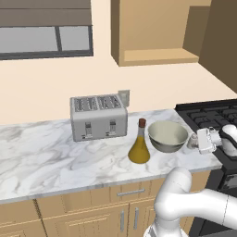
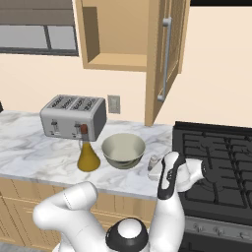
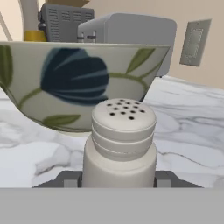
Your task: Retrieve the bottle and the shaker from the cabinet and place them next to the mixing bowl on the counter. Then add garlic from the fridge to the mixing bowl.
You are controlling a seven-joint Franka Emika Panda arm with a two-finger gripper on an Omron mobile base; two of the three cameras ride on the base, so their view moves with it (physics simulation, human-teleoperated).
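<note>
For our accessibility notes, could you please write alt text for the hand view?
A pale shaker with a perforated cap stands close up between the two dark fingers, on the marble counter. Just behind it is a bowl with a blue flower and green leaves; a toaster stands beyond.

Marble counter (image 1: 55,152) carrying the kitchen things

A toaster (image 1: 98,116) is sitting at the back; the bottle (image 1: 139,147) and mixing bowl (image 1: 167,135) are standing side by side near the front edge, the shaker (image 1: 191,141) seemingly resting just beside the bowl.
</note>
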